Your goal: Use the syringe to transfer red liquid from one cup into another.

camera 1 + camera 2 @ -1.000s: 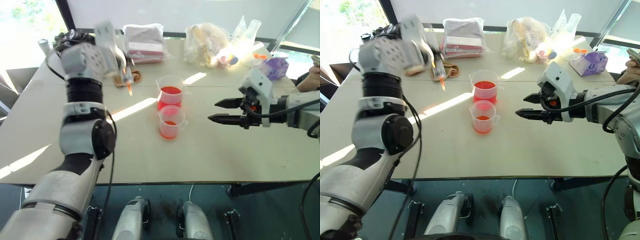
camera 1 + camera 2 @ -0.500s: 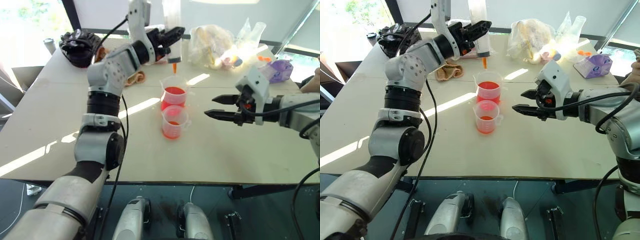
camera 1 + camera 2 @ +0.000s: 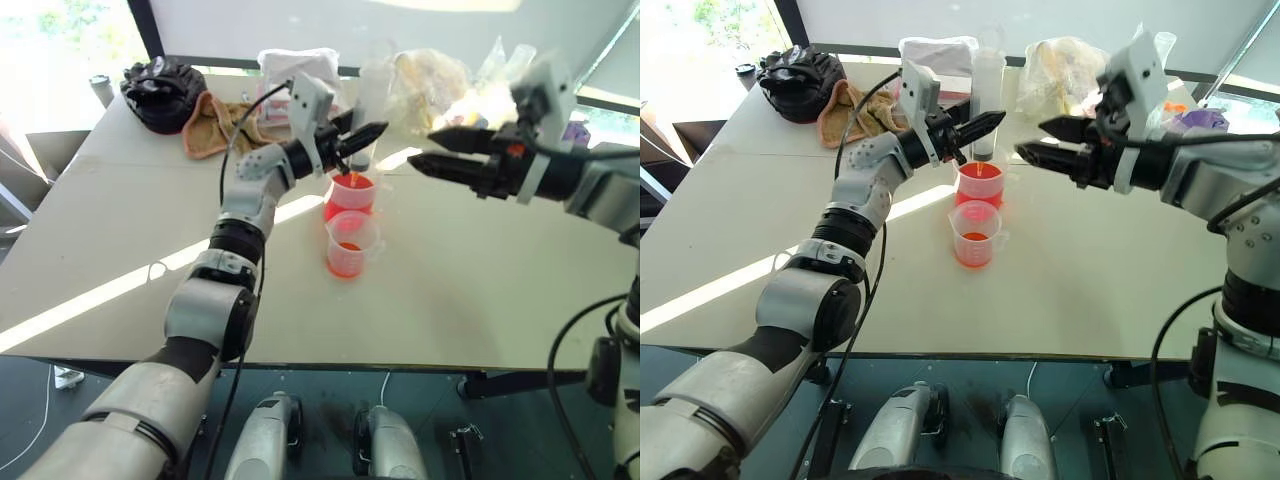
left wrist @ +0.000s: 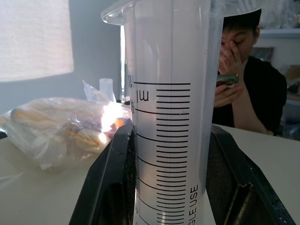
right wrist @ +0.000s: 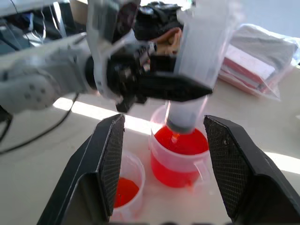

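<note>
My left gripper (image 3: 372, 134) is shut on the barrel of the clear syringe (image 3: 371, 96), which stands upright with its orange tip (image 5: 176, 136) down in the mouth of the larger cup (image 3: 980, 187). That cup is about half full of red liquid (image 5: 183, 146). Just in front of it stands the smaller cup (image 3: 975, 236) with a little red liquid (image 5: 124, 190) at its bottom. My right gripper (image 3: 422, 147) hangs open in the air just right of the syringe, pointing at it, with nothing between its fingers. The left wrist view shows the syringe's printed scale (image 4: 171, 140) between my fingers.
Along the table's far edge lie a black bag (image 3: 160, 82), a tan cloth (image 3: 212, 112), a wrapped package (image 3: 937, 50), clear plastic bags (image 3: 432, 78) and a purple box (image 3: 1198, 120). A person (image 4: 243, 89) sits across the table. The near tabletop (image 3: 450, 300) is bare.
My left arm has swung the syringe rightward and down from the far left to over the larger cup. The right gripper has risen and come in beside the syringe, still open.
</note>
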Robot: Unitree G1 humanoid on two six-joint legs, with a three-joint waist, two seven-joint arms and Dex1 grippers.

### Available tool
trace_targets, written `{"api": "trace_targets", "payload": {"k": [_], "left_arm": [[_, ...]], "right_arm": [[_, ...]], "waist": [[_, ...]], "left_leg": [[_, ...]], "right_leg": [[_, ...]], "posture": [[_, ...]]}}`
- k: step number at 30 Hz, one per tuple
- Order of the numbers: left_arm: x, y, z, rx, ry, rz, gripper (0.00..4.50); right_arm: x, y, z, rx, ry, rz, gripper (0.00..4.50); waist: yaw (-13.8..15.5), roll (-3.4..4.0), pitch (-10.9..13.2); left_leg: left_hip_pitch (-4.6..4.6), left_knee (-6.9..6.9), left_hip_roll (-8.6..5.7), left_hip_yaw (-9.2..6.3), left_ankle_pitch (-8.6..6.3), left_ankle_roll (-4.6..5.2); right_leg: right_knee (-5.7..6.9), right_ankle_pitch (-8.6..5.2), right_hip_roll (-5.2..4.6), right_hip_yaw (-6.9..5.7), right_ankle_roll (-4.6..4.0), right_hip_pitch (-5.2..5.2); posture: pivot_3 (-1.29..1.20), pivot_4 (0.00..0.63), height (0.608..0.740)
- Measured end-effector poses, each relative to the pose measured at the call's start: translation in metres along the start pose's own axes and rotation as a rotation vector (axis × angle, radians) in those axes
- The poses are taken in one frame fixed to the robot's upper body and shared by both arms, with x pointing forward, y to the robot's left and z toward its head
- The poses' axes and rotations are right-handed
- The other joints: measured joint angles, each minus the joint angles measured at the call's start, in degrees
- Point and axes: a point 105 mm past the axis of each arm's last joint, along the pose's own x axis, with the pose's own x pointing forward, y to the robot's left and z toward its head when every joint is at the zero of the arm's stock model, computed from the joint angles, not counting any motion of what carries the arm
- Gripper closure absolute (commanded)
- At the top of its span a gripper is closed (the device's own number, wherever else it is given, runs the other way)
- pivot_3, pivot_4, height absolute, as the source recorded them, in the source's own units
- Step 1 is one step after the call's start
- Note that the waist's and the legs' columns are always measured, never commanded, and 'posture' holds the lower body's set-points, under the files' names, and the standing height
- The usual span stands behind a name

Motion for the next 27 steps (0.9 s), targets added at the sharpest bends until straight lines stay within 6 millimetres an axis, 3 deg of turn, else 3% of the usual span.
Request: {"api": "trace_targets", "payload": {"k": [3,9,20,27], "left_arm": [[0.001,-0.002,-0.008,0.022,0.014,0.006,3.13],[-0.003,0.001,-0.02,0.051,0.033,0.051,3.13],[-0.004,0.004,-0.029,0.056,0.049,0.098,3.13],[-0.004,0.005,-0.029,0.052,0.046,0.117,3.13]], "right_arm": [[0.008,0.001,0.016,0.047,-0.045,0.007,1.72],[0.026,-0.012,0.026,0.17,-0.067,-0.044,1.72],[0.062,-0.026,0.009,0.282,0.004,-0.16,1.72],[0.07,-0.032,0.007,0.304,0.011,-0.191,1.72]], "waist": [[0.0,0.0,0.0],[0.0,0.02,0.0],[-0.9,0.02,0.0],[-1.5,0.03,0.0]], "left_leg": [[-0.11,0.0,0.0,0.0,0.0,0.01],[-0.41,0.0,-0.03,0.07,0.02,0.05],[-0.43,-0.01,-0.02,0.32,0.07,0.28],[-0.43,-0.01,-0.02,0.33,0.1,0.33]], "right_leg": [[0.02,0.0,-0.01,0.0,0.0,-0.1],[0.14,0.01,0.07,-0.01,0.0,-0.45],[0.22,0.02,0.1,-0.02,0.02,-0.51],[0.22,0.05,0.11,-0.02,0.08,-0.49]], "posture": [[0.0,0.15,0.74],[0.0,0.15,0.74],[0.0,0.15,0.74],[0.0,0.15,0.74]]}}
